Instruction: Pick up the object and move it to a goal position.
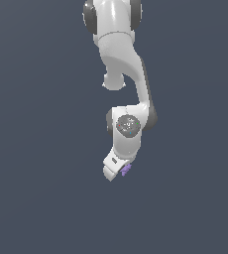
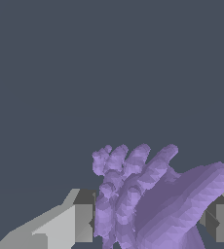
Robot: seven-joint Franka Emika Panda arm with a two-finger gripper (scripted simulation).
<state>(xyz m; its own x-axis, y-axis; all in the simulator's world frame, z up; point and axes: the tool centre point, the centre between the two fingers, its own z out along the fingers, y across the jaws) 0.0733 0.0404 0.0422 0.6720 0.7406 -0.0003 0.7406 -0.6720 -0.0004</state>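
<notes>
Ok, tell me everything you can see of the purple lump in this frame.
The purple lump is light purple and bumpy, with knobbly ridges at one end and a smoother, rounder lobe at the other. It sits between the fingers of the white claw, which flank it on both sides. In the exterior view only a small part of it pokes out beside the claw. Its material cannot be told.

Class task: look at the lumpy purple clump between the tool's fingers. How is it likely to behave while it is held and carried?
The purple clump looks rigid: its bumpy lobes hold their shape between the fingers, so it probably will not flop. Its irregular surface gives uneven contact, so it might twist or slip in the tool. Being small beside the tool, it is likely light.
</notes>
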